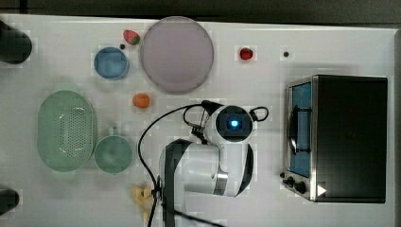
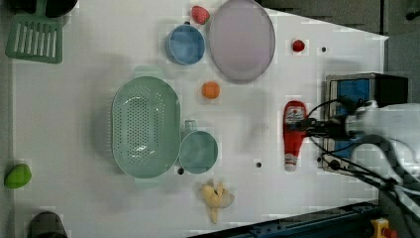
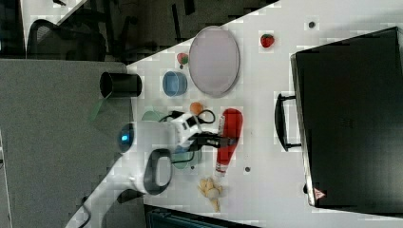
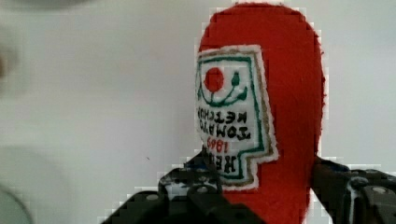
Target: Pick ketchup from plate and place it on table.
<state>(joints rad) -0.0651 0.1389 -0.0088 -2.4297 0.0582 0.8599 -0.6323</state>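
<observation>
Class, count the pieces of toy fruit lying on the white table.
5: strawberry beside the plate, small red fruit past its other side, orange near the basket, banana below the cup, green fruit at the table's edge.

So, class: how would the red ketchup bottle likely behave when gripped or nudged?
The ketchup looks fuzzy with a stitched label, so it is probably soft, light and squashy. That nap should resist slipping between the fingers. If laid flat on the table, it seems unlikely to tip, perhaps roll slightly.

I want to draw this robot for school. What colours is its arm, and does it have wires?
The arm is chunky and white, with rounded shells and dark grey-black bands at the joints. A round black cap on top has a small glowing blue light. Thin black cables loop beside it and trail along the arm. The gripper at the end is black, and so are its jaws.
</observation>
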